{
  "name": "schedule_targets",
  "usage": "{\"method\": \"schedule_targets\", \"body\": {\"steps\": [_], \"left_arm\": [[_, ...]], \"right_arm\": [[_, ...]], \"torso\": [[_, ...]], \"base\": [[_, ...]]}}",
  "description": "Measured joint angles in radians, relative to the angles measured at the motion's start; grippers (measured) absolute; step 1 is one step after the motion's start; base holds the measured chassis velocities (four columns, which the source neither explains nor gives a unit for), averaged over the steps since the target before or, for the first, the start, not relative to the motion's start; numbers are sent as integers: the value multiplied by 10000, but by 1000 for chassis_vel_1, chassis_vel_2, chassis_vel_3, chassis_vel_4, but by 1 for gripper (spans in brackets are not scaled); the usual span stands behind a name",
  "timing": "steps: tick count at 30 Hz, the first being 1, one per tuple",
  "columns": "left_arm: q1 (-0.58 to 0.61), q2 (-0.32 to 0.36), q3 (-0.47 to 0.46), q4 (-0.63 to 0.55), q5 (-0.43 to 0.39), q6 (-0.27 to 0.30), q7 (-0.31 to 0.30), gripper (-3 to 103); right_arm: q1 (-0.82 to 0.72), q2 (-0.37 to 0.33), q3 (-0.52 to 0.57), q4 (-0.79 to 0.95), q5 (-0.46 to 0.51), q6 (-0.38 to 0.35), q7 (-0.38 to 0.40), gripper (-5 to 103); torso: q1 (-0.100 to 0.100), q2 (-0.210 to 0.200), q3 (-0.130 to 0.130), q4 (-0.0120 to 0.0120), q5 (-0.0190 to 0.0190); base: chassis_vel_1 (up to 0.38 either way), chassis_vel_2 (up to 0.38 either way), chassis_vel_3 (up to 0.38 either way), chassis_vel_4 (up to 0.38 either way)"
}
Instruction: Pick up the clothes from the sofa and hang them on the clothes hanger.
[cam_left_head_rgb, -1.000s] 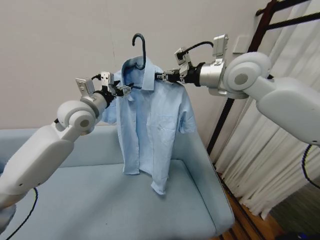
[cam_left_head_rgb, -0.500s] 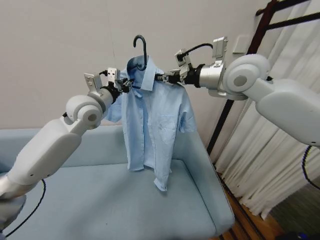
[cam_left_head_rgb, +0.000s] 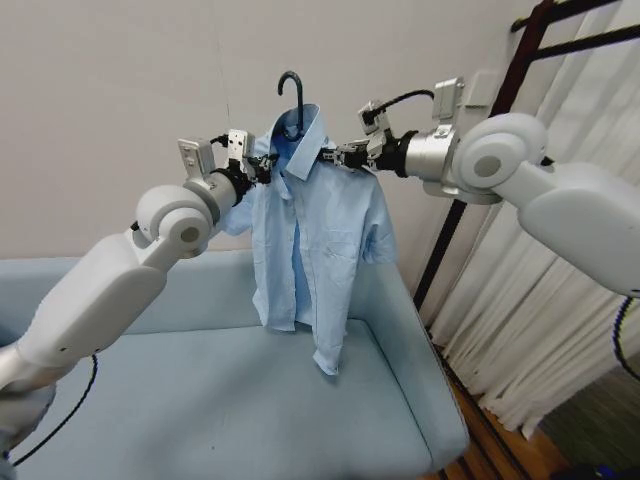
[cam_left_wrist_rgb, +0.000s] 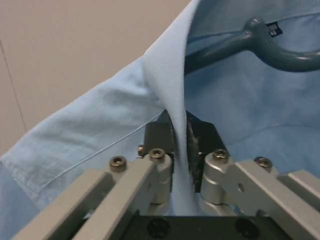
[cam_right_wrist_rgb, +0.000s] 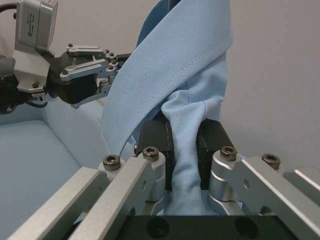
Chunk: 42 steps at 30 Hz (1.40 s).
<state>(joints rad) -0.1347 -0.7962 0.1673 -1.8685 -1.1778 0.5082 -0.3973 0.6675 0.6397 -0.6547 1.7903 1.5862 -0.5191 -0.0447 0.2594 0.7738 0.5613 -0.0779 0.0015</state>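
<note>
We are seeing free air over the front edge of the sofa (cam_left_head_rgb: 200, 420); the shirt (cam_left_head_rgb: 320, 240) is blocking its back, the rack (cam_left_head_rgb: 440, 250) is behind its right end.

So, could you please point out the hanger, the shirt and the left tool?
hanger (cam_left_head_rgb: 300, 100), head view, on its dark hook.
shirt (cam_left_head_rgb: 325, 235), head view, on the chest panel.
left tool (cam_left_wrist_rgb: 180, 141), left wrist view, between its fingertips, on pinched fabric.

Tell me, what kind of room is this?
Probably a living room: there's a blue sofa, white curtains and a dark rack. The left gripper and right gripper hold a shirt above it.
</note>
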Motion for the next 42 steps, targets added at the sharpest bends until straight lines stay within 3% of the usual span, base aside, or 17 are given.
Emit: {"method": "schedule_targets", "body": {"steps": [1,5,7,11,14,16,19,20,22,25,26,29,30,33,35,39,42], "left_arm": [[-24,31,-16,5,23,31,-24,15],[93,249,-204,-278,28,195,-68,31],[328,522,-382,-603,-26,299,-61,42],[816,1105,-721,-1092,-96,333,76,53],[1290,1619,-1183,-1359,-295,188,172,69],[1415,1774,-1325,-1406,-434,113,174,69],[1757,2277,-1689,-1499,-824,-360,180,85],[1757,2277,-1689,-1499,-824,-360,180,85],[2096,2614,-2046,-1540,-995,-668,223,96],[2500,3062,-2395,-1688,-1187,-998,240,100],[2500,3062,-2395,-1688,-1187,-998,240,100],[2708,3272,-2515,-1784,-1207,-1151,98,100],[2708,3272,-2515,-1784,-1207,-1151,98,100],[2804,3501,-2613,-2003,-1343,-1267,-278,100],[2811,3523,-2622,-2047,-1387,-1288,-383,100],[3002,3572,-2703,-2086,-1457,-1326,-883,100],[3541,3629,-3153,-2108,-1458,-941,-1220,100]], "right_arm": [[-5,-6,-3,32,-7,-17,-7,9],[-6,-7,15,41,-10,-71,-1,9],[-6,-35,54,22,6,-82,31,9],[-6,-84,163,46,142,-89,229,9],[-6,-115,353,181,456,-110,728,9],[-6,-129,420,231,545,-119,909,9],[-49,-187,732,425,833,-135,1561,9],[-49,-187,732,425,833,-135,1561,9],[-323,-111,1379,583,1125,-342,2372,9],[-672,203,2555,931,1860,-973,4574,9],[-672,203,2555,931,1860,-973,4574,9],[-509,354,2978,1140,2552,-1486,6550,9],[-509,354,2978,1140,2552,-1486,6550,9],[222,265,2668,1120,3195,-1522,8165,9],[468,170,2513,1092,3333,-1434,8539,9],[1299,-138,2154,763,4145,-802,10054,9],[1546,-644,1997,617,4253,-772,10250,9]], "torso": [[0,-1,0,0,0],[0,0,0,0,0],[0,0,0,0,0],[-1,0,0,1,0],[-1,0,0,2,-3],[-1,0,0,2,-3],[0,0,1,-2,-1],[0,0,1,-2,-1],[-1,0,1,-2,-1],[-1,1,1,4,-1],[-1,1,1,4,-1],[-1,0,1,0,-3],[-1,0,1,0,-3],[-1,0,0,0,-1],[-2,0,0,1,-2],[-1,1,0,1,1],[-1,1,0,-5,-4]], "base": [[0,0,0,0],[0,0,0,0],[0,0,0,0],[0,0,0,0],[0,0,0,0],[0,0,0,0],[0,0,0,0],[0,0,0,0],[0,0,0,0],[0,0,0,0],[0,0,0,0],[0,0,0,0],[0,0,0,0],[0,0,0,0],[0,0,0,0],[0,0,0,0],[0,0,0,0]]}}
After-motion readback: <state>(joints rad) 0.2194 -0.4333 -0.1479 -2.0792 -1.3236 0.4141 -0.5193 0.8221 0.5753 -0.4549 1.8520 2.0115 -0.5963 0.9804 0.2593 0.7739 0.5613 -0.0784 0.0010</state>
